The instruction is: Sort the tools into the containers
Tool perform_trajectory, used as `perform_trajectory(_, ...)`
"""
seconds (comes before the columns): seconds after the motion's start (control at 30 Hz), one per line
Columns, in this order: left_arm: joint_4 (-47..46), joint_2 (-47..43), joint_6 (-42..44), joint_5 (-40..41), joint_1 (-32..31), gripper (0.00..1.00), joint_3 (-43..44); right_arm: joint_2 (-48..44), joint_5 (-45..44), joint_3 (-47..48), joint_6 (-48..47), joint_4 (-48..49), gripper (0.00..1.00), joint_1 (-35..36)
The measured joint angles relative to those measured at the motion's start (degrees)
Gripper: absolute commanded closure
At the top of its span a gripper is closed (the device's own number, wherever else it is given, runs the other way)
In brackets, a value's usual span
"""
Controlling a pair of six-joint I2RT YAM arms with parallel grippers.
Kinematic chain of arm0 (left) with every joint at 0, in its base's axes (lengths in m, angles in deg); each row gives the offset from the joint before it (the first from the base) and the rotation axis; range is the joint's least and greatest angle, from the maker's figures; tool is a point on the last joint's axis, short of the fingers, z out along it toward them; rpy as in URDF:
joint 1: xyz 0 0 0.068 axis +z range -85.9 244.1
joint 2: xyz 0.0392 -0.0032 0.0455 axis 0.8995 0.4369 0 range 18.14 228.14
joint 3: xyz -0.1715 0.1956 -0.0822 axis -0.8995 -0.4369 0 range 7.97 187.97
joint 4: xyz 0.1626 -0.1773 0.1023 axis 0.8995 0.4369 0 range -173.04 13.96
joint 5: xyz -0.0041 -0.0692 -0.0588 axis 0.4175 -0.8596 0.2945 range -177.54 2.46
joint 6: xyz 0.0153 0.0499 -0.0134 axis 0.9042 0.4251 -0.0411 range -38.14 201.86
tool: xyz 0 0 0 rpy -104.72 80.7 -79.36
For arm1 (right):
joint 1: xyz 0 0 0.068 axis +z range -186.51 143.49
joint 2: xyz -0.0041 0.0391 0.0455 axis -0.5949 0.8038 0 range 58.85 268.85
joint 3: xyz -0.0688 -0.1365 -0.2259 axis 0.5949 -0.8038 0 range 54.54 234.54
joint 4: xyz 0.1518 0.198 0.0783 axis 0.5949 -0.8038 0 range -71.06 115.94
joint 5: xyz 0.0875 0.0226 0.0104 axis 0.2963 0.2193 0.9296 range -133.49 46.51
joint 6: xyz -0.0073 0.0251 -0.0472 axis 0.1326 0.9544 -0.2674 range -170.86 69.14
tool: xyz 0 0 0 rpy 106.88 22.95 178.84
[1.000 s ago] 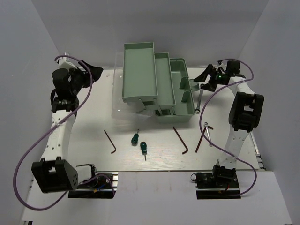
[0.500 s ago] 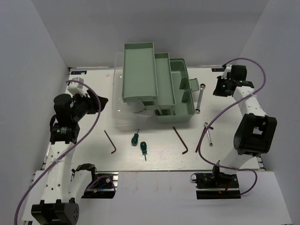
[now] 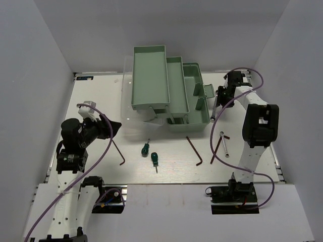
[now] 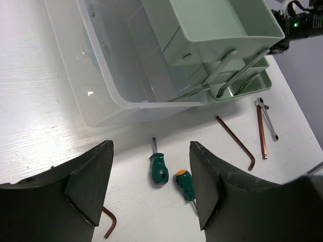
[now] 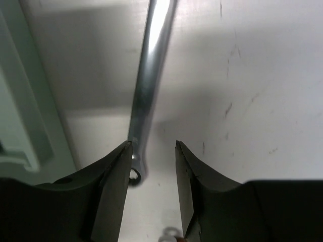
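Note:
The mint-green toolbox [image 3: 166, 96] stands open at the back centre, its trays fanned out. Two green-handled screwdrivers [image 3: 145, 148] [image 3: 154, 160] lie in front of it, with reddish-brown hex keys [image 3: 119, 152] [image 3: 194, 150] [image 3: 217, 148] on either side. One silver wrench [image 3: 214, 108] lies beside the toolbox's right wall, another wrench [image 3: 224, 144] further forward. My left gripper [image 3: 113, 128] is open and empty, above the table; its wrist view frames both screwdrivers [image 4: 159, 167] [image 4: 185, 184] between the fingers. My right gripper [image 5: 153, 151] is open low over the wrench [image 5: 149, 75], whose ring end lies beside the left finger.
A clear, deep plastic bin stands on the left of the trays. The toolbox wall [image 5: 20, 101] is close to the left of my right gripper. White walls enclose the table on three sides.
My left arm has swung from the far left back toward the near centre, facing the screwdrivers. My right arm has come down to the wrench beside the toolbox.

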Motion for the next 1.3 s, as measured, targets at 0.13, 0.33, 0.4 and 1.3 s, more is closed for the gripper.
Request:
perform_trajectory(0.13,0.1,-0.2,0.0,-0.3,0.0,0.28,-0.2,4.4,-1.1,4.9,1.7,0.1,0.51,1.3)
perform_trajectory(0.33,0.1,-0.7,0.2,-0.5,0.0,0.28,-0.3,10.4,-4.6,10.3,4.7,-1.1,0.51,2.3)
perform_trajectory(0.4,0.1,-1.0,0.2,-0.5,0.0,0.28,-0.8,11.0,-5.6,11.0,5.6,-1.7,0.50,2.5)
perform_trajectory(1.3,3.1,-1.2,0.2,-0.7,0.0,0.28,-1.7,6.2,-4.0,-0.2,14.9,4.8,0.57,3.1)
